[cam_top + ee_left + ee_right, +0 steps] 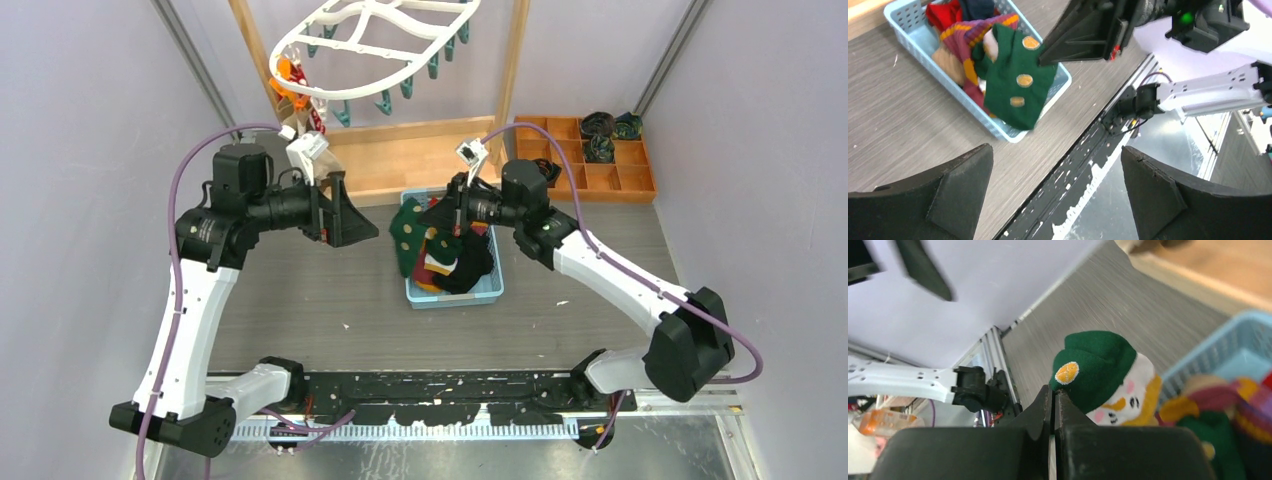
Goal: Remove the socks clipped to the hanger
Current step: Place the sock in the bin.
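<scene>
- Jaws on the left gripper (1055,170) are spread wide, with just bare table (908,125) showing between them.
- Right gripper (1054,396) has its jaws pressed tight together, and they look pinched on the edge of a green sock (1092,365) with orange dots.
- That green sock hangs down from the tips of the right jaws and drapes over the rim of a light blue basket (903,17).
- Other socks (960,42) (red, maroon-striped, beige) are piled in the basket, right under the right jaws and out ahead of the left ones.
- Hanger (370,40), the white oval one, is up past both sets of jaws, closer to the left pair, with teal clips (385,100) dangling off it.
- Something red and white hangs next to something orange, just beyond the left jaws. It's too small to say for sure it's a sock.
</scene>
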Action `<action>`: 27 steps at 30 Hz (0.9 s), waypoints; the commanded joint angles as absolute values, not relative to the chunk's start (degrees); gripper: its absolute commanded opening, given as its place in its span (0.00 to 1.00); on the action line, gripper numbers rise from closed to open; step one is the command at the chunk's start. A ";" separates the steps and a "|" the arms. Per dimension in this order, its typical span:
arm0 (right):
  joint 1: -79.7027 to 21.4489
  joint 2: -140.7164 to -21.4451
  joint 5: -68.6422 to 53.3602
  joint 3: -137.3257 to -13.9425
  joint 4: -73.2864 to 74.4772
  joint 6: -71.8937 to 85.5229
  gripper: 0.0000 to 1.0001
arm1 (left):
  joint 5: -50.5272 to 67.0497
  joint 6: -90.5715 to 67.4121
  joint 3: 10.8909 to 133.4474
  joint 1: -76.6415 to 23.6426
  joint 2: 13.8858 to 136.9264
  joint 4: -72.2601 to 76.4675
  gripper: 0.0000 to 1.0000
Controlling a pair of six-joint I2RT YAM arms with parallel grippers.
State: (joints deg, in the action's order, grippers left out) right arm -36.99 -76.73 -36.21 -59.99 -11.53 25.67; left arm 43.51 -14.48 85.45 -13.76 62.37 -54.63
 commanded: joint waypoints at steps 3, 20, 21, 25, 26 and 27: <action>-34.76 -81.74 -32.90 -61.09 8.05 24.80 0.00 | 39.55 -10.51 86.69 -13.22 62.18 -57.95 1.00; -38.05 -75.02 6.59 -56.48 15.70 17.73 0.58 | 43.98 -8.84 91.02 0.60 66.38 -62.81 1.00; -38.13 -73.69 6.62 -57.31 16.04 17.94 0.85 | 45.66 -8.59 91.40 4.00 66.78 -63.11 1.00; -38.06 -70.08 1.05 -58.29 12.89 19.17 1.00 | 48.07 -7.49 91.29 8.60 67.31 -63.15 1.00; -38.07 -69.47 -2.40 -57.41 10.64 20.81 1.00 | 47.87 -7.21 91.14 9.18 67.32 -63.11 1.00; -38.12 -69.37 -4.15 -57.10 9.20 22.08 1.00 | 47.37 -7.01 91.04 9.57 67.49 -63.17 1.00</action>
